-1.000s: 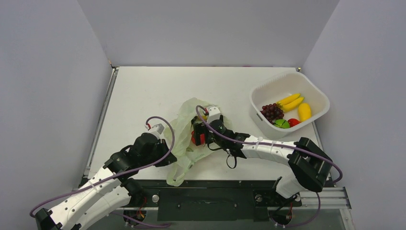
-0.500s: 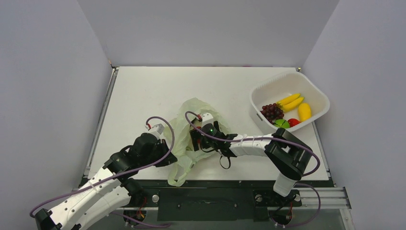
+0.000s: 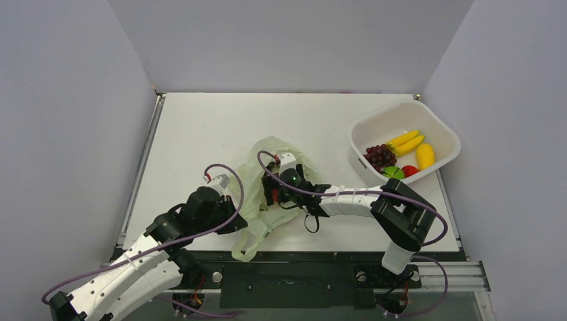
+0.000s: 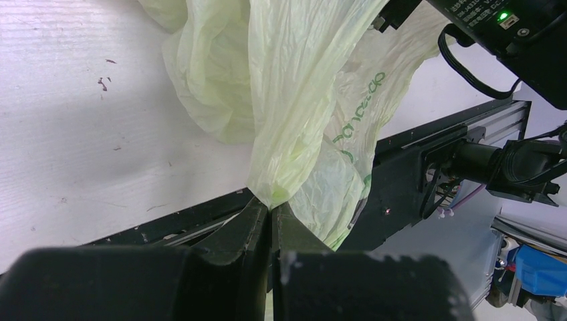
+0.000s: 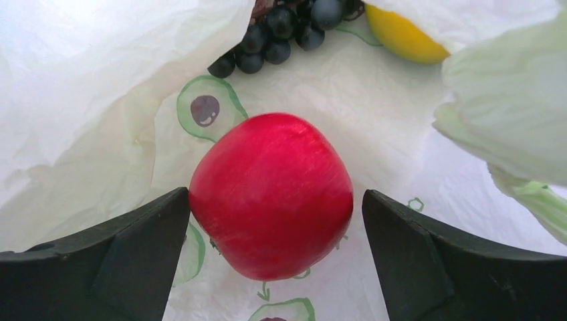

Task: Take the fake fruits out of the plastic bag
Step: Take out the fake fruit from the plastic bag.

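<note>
Inspecting the plastic bag (image 3: 253, 200): it lies crumpled on the table (image 3: 200, 127), near the middle of the near edge, between your two arms. Your left gripper (image 4: 271, 215) has its jaws closed on a gathered fold of the film, which is drawn taut. Your right gripper (image 5: 274, 200) is inside the bag's mouth, jaws wide apart either side of a red fruit (image 5: 271, 194) and not touching it. That fruit looks hard, glossy and light, so it is likely to slip; take it across its widest part. The film is thin and may lift with it. Dark grapes (image 5: 281, 30) and a yellow fruit (image 5: 401, 37) lie beyond. A white basket (image 3: 401, 103) stands far right. Grey walls (image 3: 281, 40) enclose three sides.
</note>
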Available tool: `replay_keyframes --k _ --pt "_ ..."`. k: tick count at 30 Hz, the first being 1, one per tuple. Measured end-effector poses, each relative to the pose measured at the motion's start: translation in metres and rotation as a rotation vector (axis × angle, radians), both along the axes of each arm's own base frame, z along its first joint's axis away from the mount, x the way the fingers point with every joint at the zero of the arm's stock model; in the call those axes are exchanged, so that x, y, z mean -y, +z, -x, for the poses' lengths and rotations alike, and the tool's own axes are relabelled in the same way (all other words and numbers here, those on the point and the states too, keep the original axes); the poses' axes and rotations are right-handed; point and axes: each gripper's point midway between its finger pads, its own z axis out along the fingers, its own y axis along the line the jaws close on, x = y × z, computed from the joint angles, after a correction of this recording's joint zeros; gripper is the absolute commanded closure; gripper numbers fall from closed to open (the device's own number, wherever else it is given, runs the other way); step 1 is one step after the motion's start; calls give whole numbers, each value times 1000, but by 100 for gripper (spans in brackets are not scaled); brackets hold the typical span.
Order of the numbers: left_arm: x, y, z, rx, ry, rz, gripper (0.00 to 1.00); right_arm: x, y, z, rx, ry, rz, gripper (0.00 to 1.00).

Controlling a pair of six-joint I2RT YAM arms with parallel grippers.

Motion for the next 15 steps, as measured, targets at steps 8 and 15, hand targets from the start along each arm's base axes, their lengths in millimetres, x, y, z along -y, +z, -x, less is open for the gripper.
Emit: replay_keyframes --k 8,15 --pt "0 -2 1 -4 -3 0 100 -13 18 -11 31 -1 -29 16" --pt "1 -1 1 -5 -6 2 100 -16 2 -11 1 0 -7 22"
